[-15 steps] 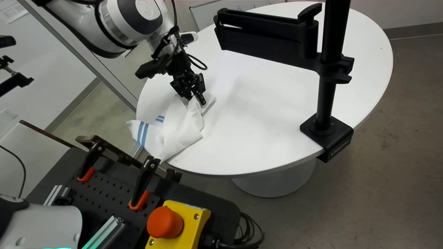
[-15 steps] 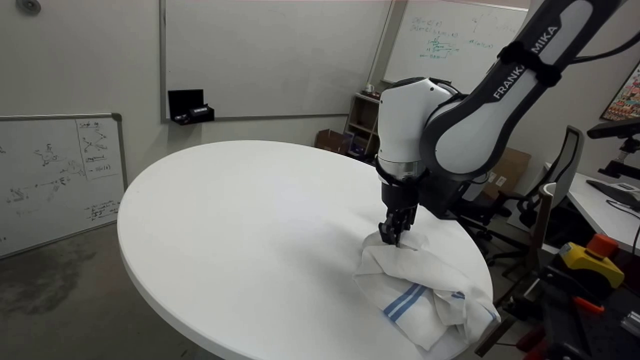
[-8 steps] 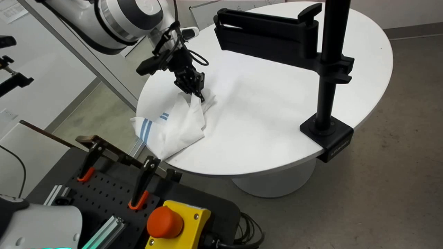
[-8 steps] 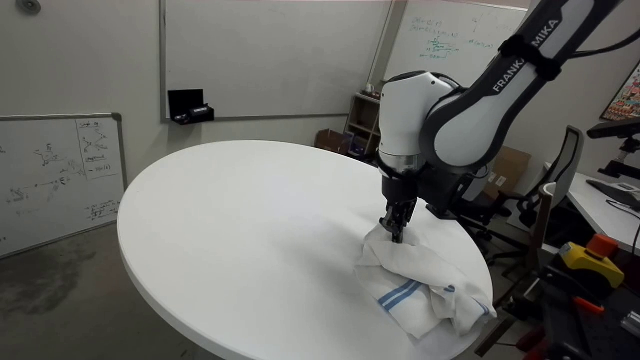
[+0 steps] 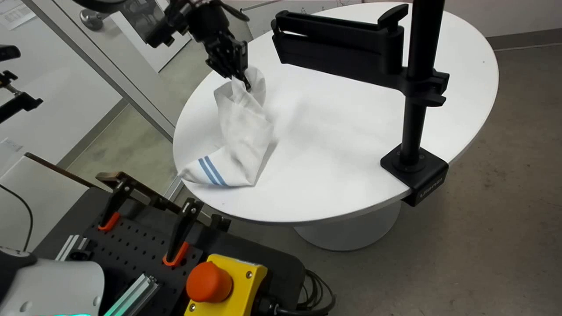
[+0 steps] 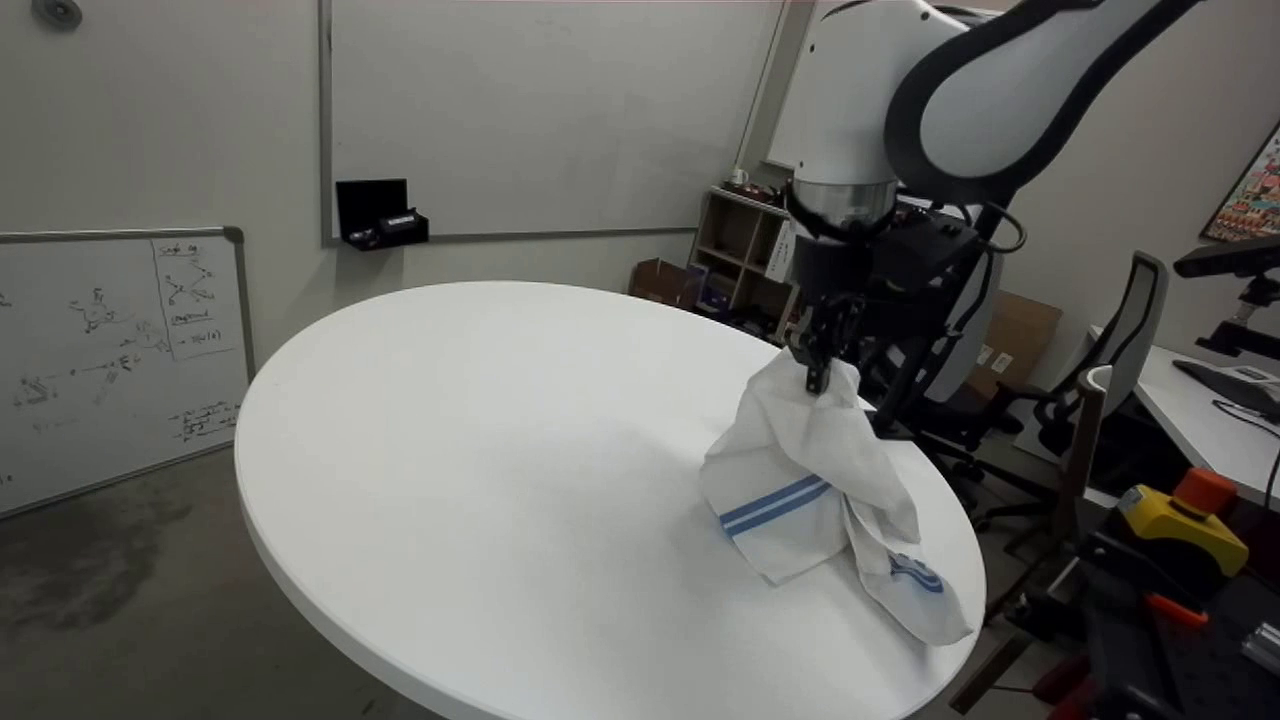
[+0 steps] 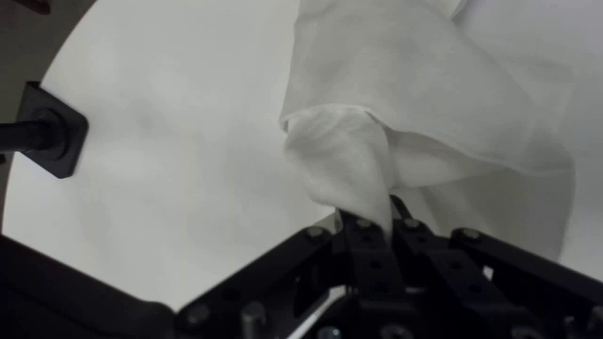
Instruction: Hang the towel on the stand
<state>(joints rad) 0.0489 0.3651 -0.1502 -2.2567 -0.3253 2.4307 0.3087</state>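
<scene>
Over the white table [image 5: 333,166], near its edge, the towel [image 5: 246,127] hangs from my fingers [image 7: 374,263], which are clamped together on a gathered pinch of cloth; its striped end [image 5: 213,171] seems to rest on the table, well apart from the stand [image 5: 408,83]. I judge it light, soft and limp, likely to droop wherever I don't hold it, and hard to hurt with a firm squeeze. The weave looks matt, so slipping seems a small risk, though my bite is narrow. I cannot tell whether I have a corner or a fold. A hold nearer the middle would probably drape more evenly; from here, I should carry plenty of cloth past the stand's arm [image 5: 338,55] before letting go, or it may slide off
</scene>
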